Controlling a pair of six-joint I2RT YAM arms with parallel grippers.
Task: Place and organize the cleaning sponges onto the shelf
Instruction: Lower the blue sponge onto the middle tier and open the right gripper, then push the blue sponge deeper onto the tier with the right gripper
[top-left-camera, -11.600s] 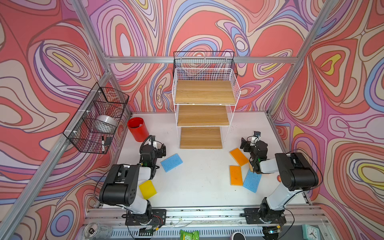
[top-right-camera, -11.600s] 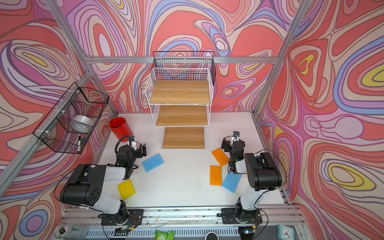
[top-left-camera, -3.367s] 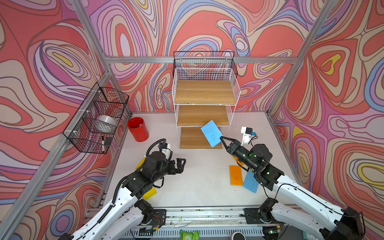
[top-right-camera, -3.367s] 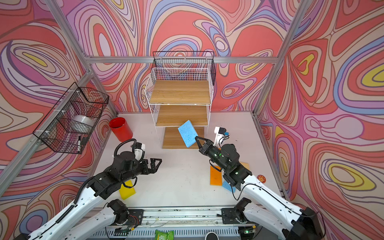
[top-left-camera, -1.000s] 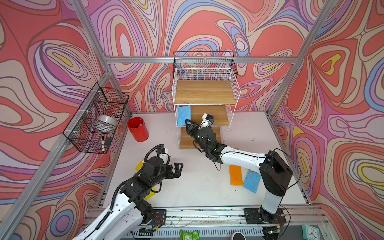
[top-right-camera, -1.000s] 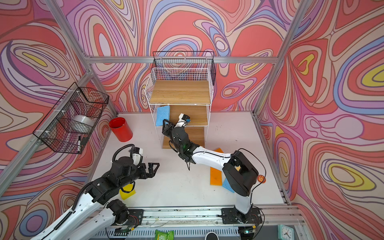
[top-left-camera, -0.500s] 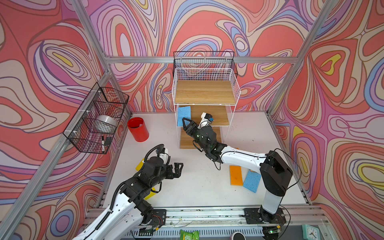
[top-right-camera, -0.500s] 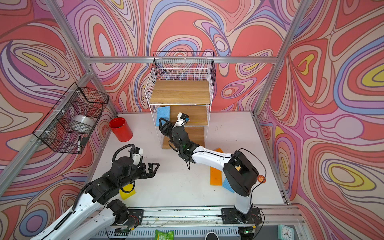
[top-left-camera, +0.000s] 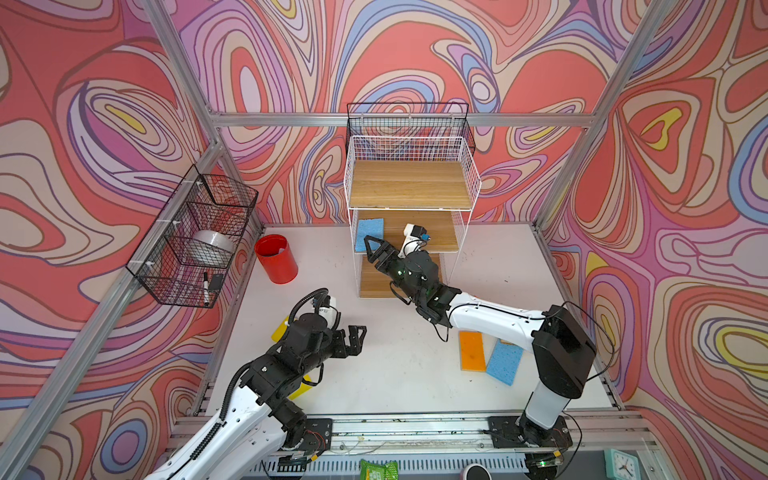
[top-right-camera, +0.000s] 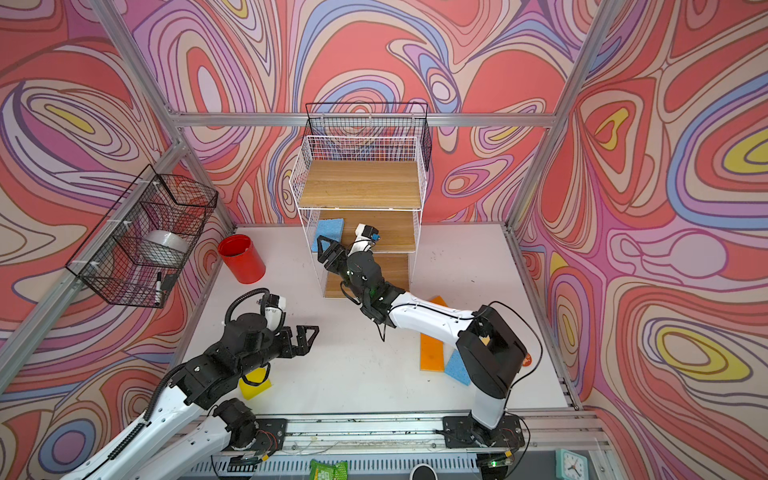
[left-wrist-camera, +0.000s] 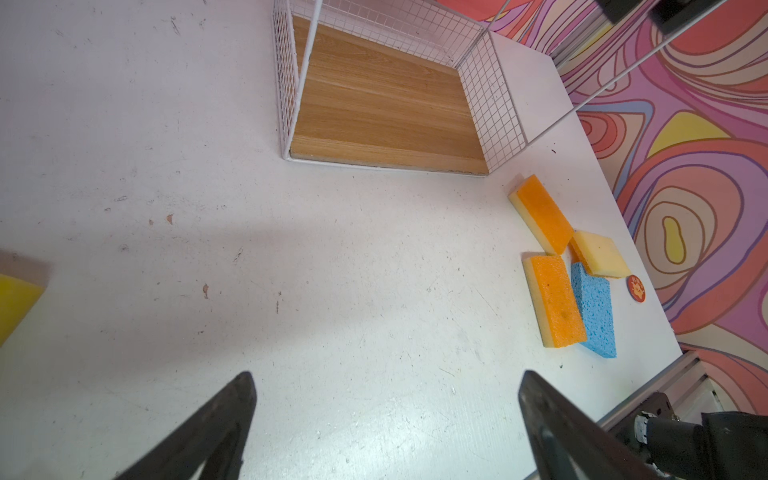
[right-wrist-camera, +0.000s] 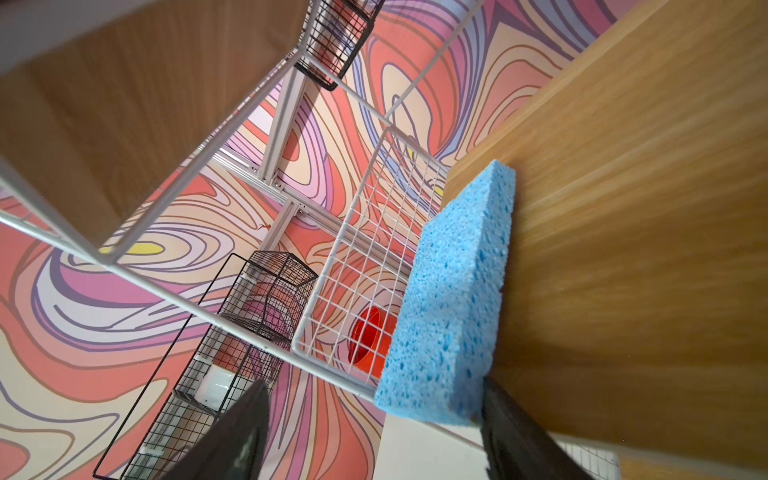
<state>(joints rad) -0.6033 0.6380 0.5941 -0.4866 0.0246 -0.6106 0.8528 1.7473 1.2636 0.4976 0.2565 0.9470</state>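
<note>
The shelf (top-left-camera: 411, 185) stands at the back of the table. A light blue sponge (top-left-camera: 370, 233) (right-wrist-camera: 453, 299) lies flat on its middle board, against the left wire side. My right gripper (top-left-camera: 371, 250) (right-wrist-camera: 374, 384) is open at that board's front edge, holding nothing, with one finger beside the sponge's near corner. My left gripper (top-left-camera: 357, 338) (left-wrist-camera: 384, 378) hangs open and empty over the bare table. Orange sponges (left-wrist-camera: 542, 214) (left-wrist-camera: 555, 305), one lying pale side up (left-wrist-camera: 598, 253) and another blue one (left-wrist-camera: 592, 316) lie at the right. Yellow sponges (top-left-camera: 280, 330) (top-right-camera: 254, 380) peek out under the left arm.
A red cup (top-left-camera: 276, 259) stands left of the shelf. Black wire baskets (top-left-camera: 195, 241) hang on the left wall, and another (top-left-camera: 409, 124) hangs behind the shelf top. A small orange disc (left-wrist-camera: 636, 287) lies near the table's right edge.
The right jaws have spread and let go of the blue sponge, which stays on the middle board. The left arm has risen.
</note>
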